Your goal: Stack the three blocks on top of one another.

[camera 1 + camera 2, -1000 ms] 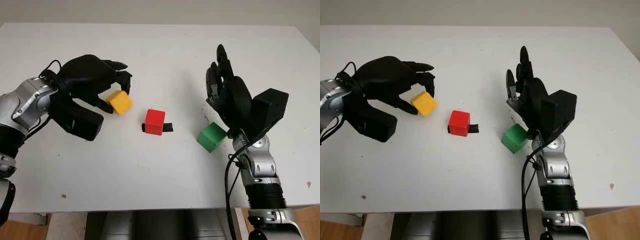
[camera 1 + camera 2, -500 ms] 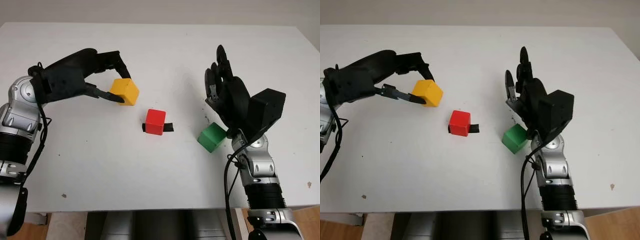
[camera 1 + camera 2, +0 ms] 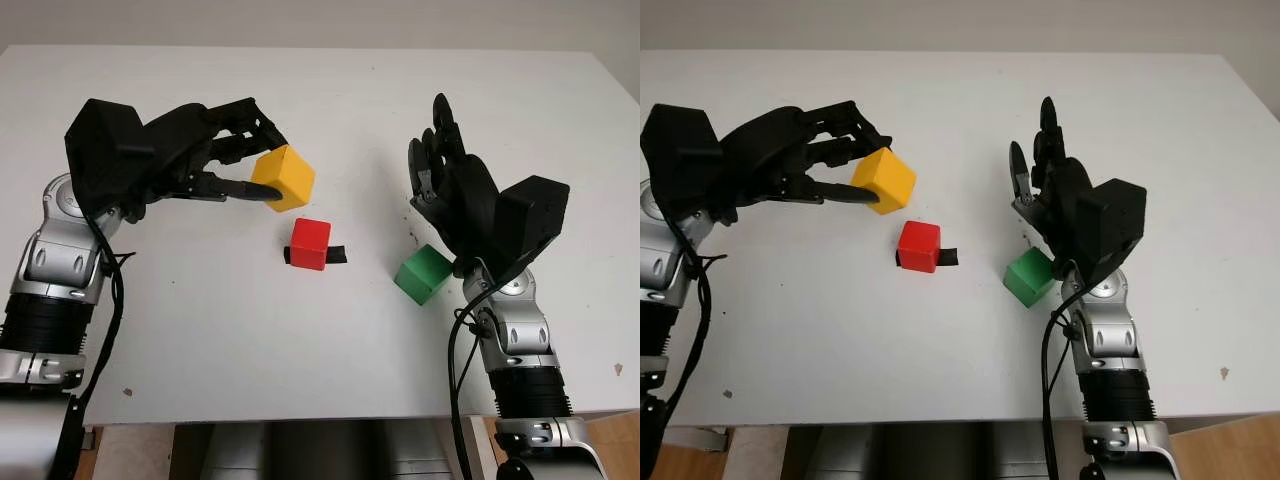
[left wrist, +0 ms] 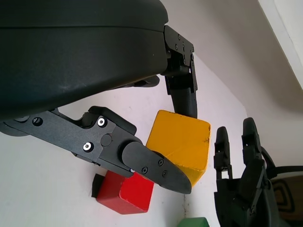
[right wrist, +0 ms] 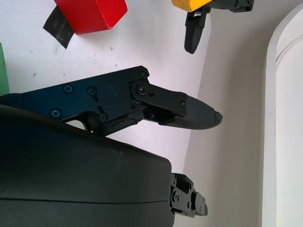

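A strip of black tape [image 3: 338, 254] is partly hidden under the small red cube block [image 3: 310, 244], which sits on the plain white table [image 3: 330, 100]. The left hand [image 3: 222, 160] clamps the yellow cube block [image 3: 283, 178] in the air, up and left of the red block; half a second ago it was farther left and lower. Right of the red block lies the green cube block [image 3: 422, 274], the open right hand [image 3: 452, 190] just behind it, unchanged.

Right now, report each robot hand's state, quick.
Left robot hand: shut on the yellow block, held above the table.
Right robot hand: open, beside the green block.
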{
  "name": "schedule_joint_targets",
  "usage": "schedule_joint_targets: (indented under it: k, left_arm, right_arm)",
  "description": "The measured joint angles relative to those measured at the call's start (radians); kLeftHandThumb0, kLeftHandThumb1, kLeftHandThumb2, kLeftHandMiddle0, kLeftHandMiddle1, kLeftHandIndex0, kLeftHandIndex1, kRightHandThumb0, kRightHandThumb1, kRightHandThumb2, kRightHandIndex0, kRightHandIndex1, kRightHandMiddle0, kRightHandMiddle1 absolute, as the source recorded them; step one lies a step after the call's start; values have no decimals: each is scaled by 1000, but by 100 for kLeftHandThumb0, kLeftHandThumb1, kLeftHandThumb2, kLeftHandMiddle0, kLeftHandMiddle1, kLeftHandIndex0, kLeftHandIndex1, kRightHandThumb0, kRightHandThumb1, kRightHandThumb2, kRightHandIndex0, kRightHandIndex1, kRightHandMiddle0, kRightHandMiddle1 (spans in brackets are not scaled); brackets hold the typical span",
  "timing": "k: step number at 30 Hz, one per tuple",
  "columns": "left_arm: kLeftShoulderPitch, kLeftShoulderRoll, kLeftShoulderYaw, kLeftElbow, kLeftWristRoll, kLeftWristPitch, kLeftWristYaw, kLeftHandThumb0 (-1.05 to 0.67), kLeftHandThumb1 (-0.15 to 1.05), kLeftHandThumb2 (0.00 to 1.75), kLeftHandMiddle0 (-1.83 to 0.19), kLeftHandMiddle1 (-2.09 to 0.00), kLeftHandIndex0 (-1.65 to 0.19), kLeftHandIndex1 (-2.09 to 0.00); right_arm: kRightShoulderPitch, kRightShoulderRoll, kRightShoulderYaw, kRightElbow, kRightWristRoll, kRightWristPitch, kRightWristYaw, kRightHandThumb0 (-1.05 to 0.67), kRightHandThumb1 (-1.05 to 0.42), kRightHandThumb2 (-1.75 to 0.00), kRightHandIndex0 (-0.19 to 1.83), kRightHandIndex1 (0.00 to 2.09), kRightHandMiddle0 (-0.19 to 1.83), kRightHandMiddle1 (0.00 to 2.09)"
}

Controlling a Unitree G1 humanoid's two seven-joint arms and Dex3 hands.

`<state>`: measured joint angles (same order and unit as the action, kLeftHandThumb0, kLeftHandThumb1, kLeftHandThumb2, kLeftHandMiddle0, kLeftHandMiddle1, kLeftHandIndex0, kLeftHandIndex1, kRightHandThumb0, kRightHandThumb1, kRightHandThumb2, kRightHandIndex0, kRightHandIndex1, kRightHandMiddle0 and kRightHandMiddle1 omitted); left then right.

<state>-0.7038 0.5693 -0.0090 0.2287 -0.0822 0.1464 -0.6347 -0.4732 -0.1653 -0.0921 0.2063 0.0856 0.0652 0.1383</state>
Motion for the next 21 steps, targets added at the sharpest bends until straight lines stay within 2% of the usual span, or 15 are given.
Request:
schedule_joint_targets:
  k: [8, 21]
  left_arm:
    - [4, -31, -19, -25, 18, 42, 15, -48, 99, 5, -24, -5, -35, -155]
    - [-34, -79, -88, 72, 109, -69, 8, -47, 101, 6, -25, -6, -29, -167]
  right_arm:
    - [0, 0, 2, -3, -4, 2, -6, -58, -105, -63, -19, 0, -19, 0]
    - [4, 1, 3, -12, -4, 0, -12, -58, -105, -64, -19, 0, -19, 0]
